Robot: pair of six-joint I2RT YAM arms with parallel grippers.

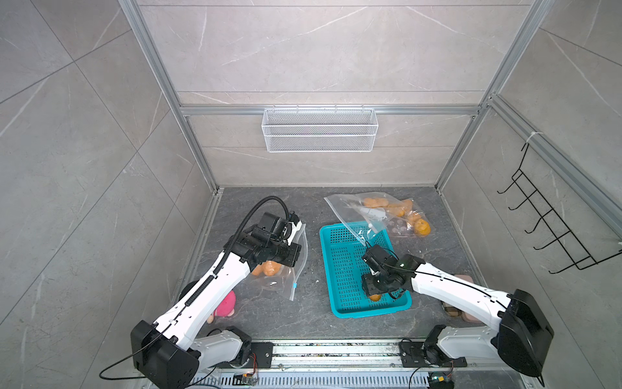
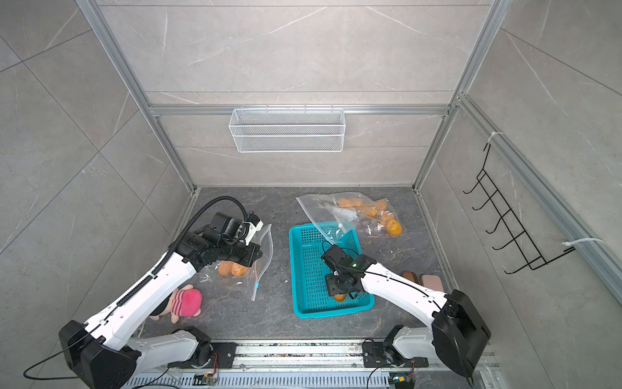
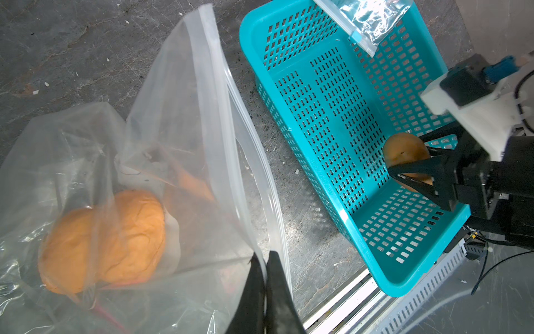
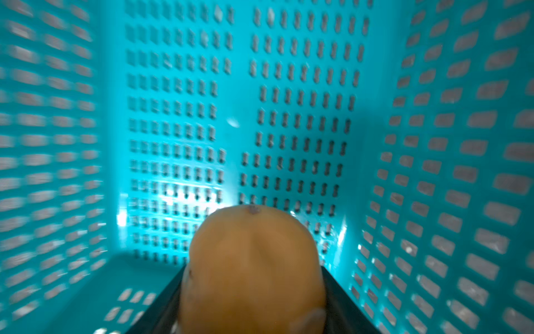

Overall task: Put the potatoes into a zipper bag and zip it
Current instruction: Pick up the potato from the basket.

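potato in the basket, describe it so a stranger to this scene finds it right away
Find the teal basket on the dark tabletop. At its end nearest the robot, one lone potato sits between the fingers of the right gripper. All other potatoes lie inside clear bags.

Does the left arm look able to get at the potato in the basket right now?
Probably not: the left end effector is shut on the bag rim, and the right end effector grips that potato in the basket.

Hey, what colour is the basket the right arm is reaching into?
Teal basket, perforated with small slots. Shows best in the left wrist view.
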